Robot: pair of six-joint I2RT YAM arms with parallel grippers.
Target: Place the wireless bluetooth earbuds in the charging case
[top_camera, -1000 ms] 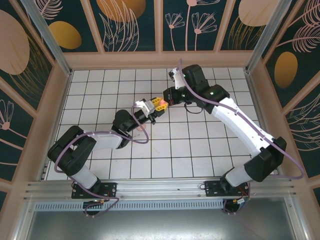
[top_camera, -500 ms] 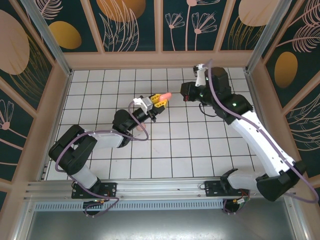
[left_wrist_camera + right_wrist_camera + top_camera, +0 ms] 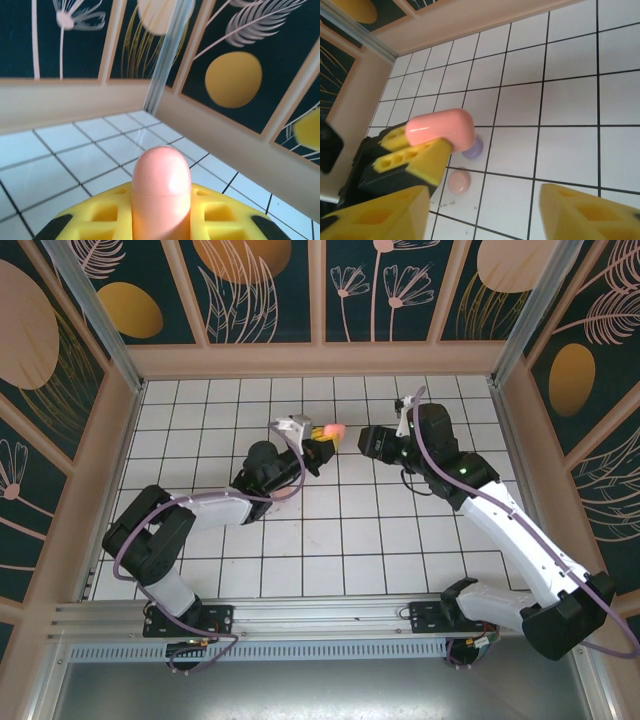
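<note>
- The salmon-pink capsule [image 3: 333, 428], which I take to be the charging case, is held in the air above the far half of the table [image 3: 400, 540], about midway between its left and right edges; its rounded end sticks out past the grip, and a thin seam but no open lid can be made out on it.
- The left fingers [image 3: 322, 446] are closed on the capsule's lower part; the left wrist view shows it upright between the yellow pads [image 3: 107, 212], centred and not tilted.
- The right fingers [image 3: 590, 212] stand well apart with nothing between them; they face the capsule from its right, near it but not touching.
- On the tiles under the capsule lie a small rounded purple piece [image 3: 474, 148] and, just beside it toward the near edge, a small rounded pink piece [image 3: 458, 181]; whether these are earbuds I cannot tell, since no stem shows.
- The step in hand looks like a two-arm handling of the case, most likely to open or reseat it:
  - the left grip should stay firm and steady, so the capsule does not twist;
  - the right fingers should line up square on the free end and close gently; a glancing touch on that smooth curve could squeeze the capsule out;
  - the capsule is best kept low over the table, so a slip costs little.
</note>
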